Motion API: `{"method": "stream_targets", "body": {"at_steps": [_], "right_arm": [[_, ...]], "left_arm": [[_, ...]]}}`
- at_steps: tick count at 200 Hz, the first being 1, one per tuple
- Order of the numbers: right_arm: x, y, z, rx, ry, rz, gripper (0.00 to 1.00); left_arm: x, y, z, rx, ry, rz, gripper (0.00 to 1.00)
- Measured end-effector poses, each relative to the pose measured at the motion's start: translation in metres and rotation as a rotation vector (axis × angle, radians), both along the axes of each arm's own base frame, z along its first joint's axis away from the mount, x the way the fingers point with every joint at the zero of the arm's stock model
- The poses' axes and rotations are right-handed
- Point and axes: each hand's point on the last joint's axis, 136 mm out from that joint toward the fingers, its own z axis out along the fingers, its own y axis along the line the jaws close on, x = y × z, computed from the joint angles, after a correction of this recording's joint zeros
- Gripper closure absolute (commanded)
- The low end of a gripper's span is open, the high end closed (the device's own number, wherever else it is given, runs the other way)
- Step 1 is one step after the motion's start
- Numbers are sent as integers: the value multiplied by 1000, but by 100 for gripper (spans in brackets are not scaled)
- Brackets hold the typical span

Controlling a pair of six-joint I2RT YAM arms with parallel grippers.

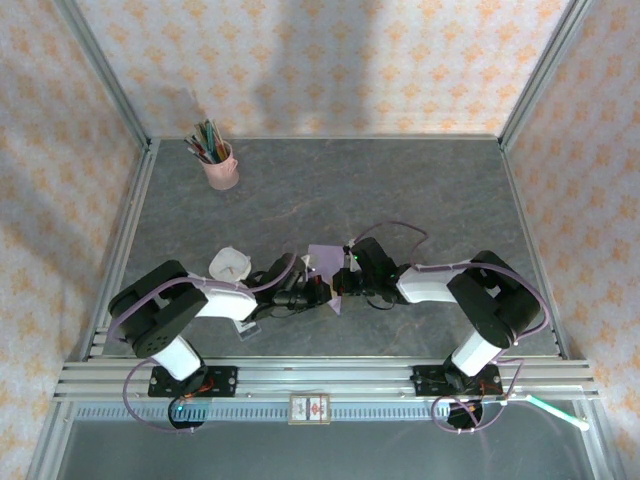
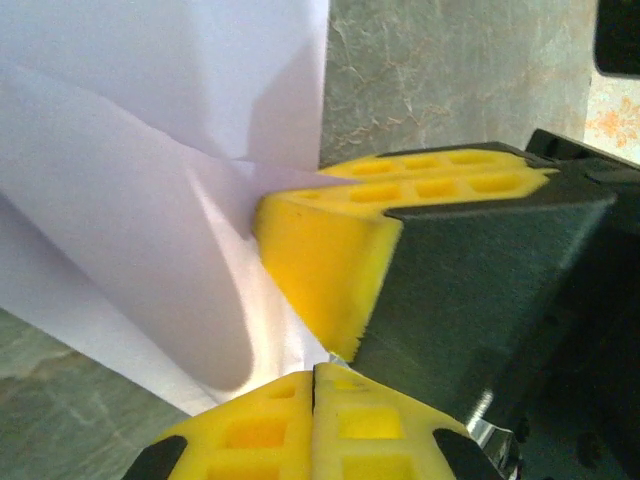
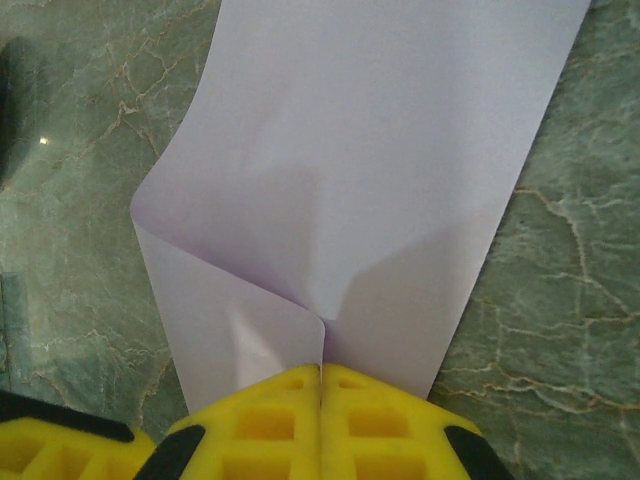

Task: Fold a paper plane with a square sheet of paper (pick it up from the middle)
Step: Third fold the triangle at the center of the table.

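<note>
The square sheet of paper (image 1: 322, 262), lavender and partly folded, lies on the table, held by both grippers. In the right wrist view the square sheet of paper (image 3: 370, 150) has one folded flap whose edge runs to my right gripper (image 3: 322, 368), which is shut on it. My left gripper (image 2: 315, 372) is shut on an edge of the sheet (image 2: 130, 200), and both right-gripper fingers pinch the paper just above it. From above, the left gripper (image 1: 318, 290) and right gripper (image 1: 342, 280) almost touch. The paper plane is still being folded.
A pink cup of pens (image 1: 220, 165) stands at the back left. Beside the left arm lies a crumpled white object (image 1: 230, 265). A small white card (image 1: 310, 408) sits on the front rail. Metal frame posts and patterned walls close in the grey marbled table (image 1: 420, 190).
</note>
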Motion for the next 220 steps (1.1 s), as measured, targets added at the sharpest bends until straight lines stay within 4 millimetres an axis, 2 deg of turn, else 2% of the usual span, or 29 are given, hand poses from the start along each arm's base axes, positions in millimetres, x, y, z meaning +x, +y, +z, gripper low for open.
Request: {"method": "stream_targets", "body": {"at_steps": [48, 137, 159, 180, 220], "right_arm": [[0, 0, 0, 0, 0, 0, 100], [0, 0, 0, -1, 1, 0, 100], [0, 0, 0, -1, 1, 0, 100], [0, 0, 0, -2, 1, 0, 100], [0, 0, 0, -3, 1, -1, 100]], "left_arm": [[0, 4, -13, 28, 18, 3, 97], [5, 7, -5, 19, -6, 7, 96], [6, 7, -7, 20, -5, 9, 96], [1, 12, -17, 36, 13, 8, 95], [1, 12, -16, 29, 12, 6, 94]]}}
